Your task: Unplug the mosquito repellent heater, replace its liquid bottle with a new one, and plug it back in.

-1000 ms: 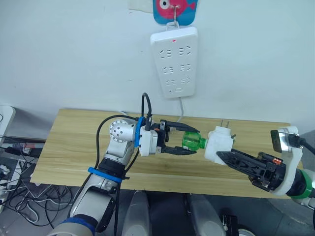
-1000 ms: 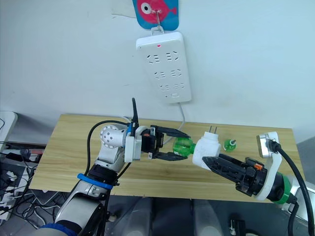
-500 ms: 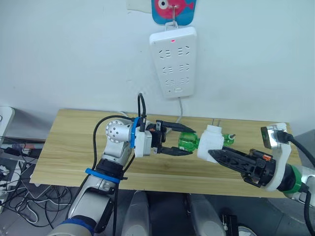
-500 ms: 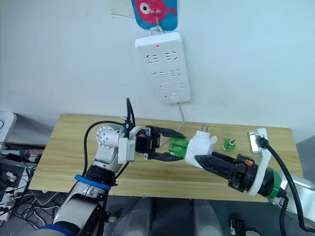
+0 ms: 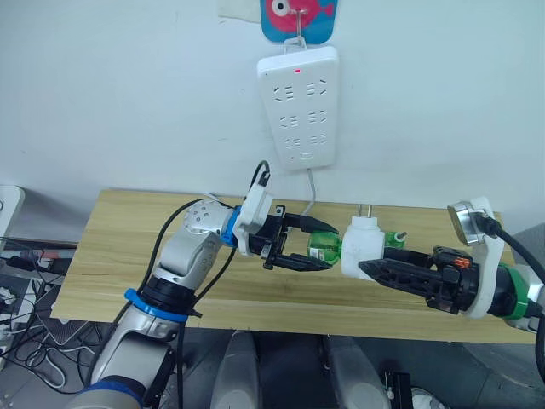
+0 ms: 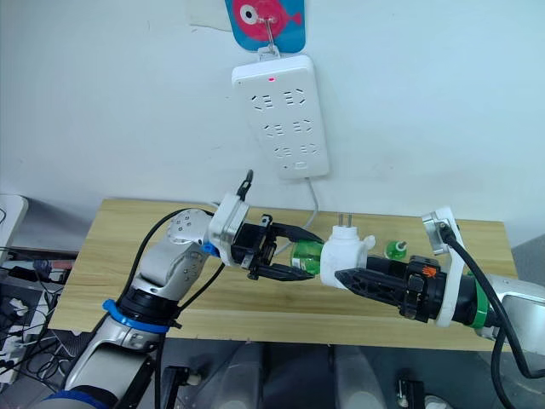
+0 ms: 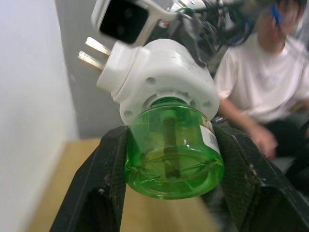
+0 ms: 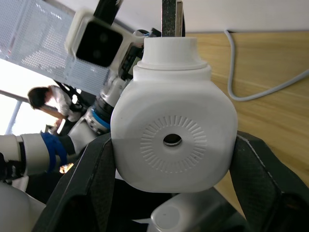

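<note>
Both arms have drawn closer above the tabletop (image 5: 128, 247): the right gripper (image 5: 368, 268) clamps the mosquito repellent heater (image 5: 358, 247) steady, prongs toward the wall, while the left gripper (image 5: 317, 249) grips its green liquid bottle (image 5: 324, 247), apparently for unscrewing.

Mosquito repellent heater (image 5: 358, 245): small white rounded plastic unit, round vent hole ringed by fine radial slits, two metal prongs pointing toward the wall. Held in the air above the table, unplugged.

Liquid bottle (image 5: 324, 245): clear green plastic, dark wick down its centre, white label on one side. Neck seated in the heater's base, body lying roughly level.

Second green bottle (image 6: 395, 250): stands on the table just behind the heater.
</note>
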`<act>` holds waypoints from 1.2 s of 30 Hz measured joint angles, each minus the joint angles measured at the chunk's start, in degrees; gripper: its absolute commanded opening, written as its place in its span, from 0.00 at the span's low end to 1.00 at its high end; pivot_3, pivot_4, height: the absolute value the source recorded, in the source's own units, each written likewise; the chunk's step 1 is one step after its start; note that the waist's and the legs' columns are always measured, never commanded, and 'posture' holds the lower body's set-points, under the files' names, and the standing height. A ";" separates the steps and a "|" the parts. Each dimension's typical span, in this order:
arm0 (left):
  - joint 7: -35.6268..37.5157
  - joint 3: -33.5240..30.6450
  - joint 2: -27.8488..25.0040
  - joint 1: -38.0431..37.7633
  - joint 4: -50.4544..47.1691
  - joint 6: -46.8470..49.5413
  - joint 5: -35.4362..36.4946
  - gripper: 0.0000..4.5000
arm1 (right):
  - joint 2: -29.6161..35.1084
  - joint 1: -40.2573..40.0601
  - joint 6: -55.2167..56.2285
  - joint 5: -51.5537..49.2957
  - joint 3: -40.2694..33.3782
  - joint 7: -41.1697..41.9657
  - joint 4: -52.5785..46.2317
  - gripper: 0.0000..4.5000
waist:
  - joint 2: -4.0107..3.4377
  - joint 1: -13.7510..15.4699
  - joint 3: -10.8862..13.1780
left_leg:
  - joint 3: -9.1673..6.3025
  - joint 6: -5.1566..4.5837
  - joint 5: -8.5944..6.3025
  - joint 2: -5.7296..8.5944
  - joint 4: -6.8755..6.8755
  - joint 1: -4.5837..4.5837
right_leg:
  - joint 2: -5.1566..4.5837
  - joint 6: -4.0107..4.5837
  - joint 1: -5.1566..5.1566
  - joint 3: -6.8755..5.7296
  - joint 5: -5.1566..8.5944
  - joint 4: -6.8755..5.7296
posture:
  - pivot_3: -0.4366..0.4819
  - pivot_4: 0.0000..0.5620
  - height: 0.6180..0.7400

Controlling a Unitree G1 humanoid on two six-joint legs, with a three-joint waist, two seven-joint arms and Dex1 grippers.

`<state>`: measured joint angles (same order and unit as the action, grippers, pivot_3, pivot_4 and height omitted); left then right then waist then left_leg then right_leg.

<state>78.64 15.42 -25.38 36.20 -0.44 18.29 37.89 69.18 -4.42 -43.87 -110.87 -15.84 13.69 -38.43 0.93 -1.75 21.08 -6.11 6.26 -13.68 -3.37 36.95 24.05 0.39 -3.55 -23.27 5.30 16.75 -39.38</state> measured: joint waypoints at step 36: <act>-19.13 8.06 -11.65 14.22 16.19 73.99 57.01 0.66 | 4.98 -2.80 9.83 0.33 3.61 12.10 -6.88 0.66 | 0.00 -0.08 0.00 | 0.00 0.00 0.00 0.08 0.03 0.01 | -0.02 0.01 -0.10 0.02 0.02 -0.11 | 0.48 0.60 1.00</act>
<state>59.51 23.48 -37.03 50.42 15.75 92.28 94.90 74.16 -7.22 -34.05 -110.53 -12.24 25.79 -45.30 0.93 -1.83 21.08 -6.10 6.26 -13.68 -3.30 36.99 24.06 0.36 -3.54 -23.38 5.32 16.77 -39.50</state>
